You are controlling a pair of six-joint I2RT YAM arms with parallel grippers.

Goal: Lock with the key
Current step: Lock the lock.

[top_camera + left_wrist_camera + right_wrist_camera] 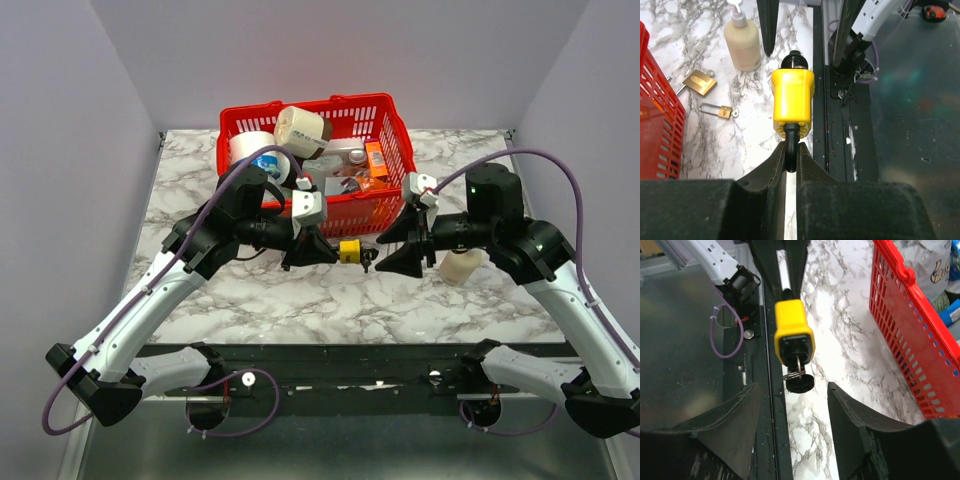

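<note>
Marble table (300,300); one yellow padlock (792,102) clamped in left pincer (791,160); right pincer (794,388) apart.

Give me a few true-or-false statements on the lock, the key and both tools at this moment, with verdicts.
1. The left tool is shut on the black shackle of the yellow padlock. True.
2. The right tool is clamped on the key. False: its fingers stand open on either side of the key, not touching it.
3. The key sits in the end of the yellow padlock that faces the right tool. True.
4. The two brass padlocks lie inside the red basket. False: they lie on the table, beside the basket.
</note>
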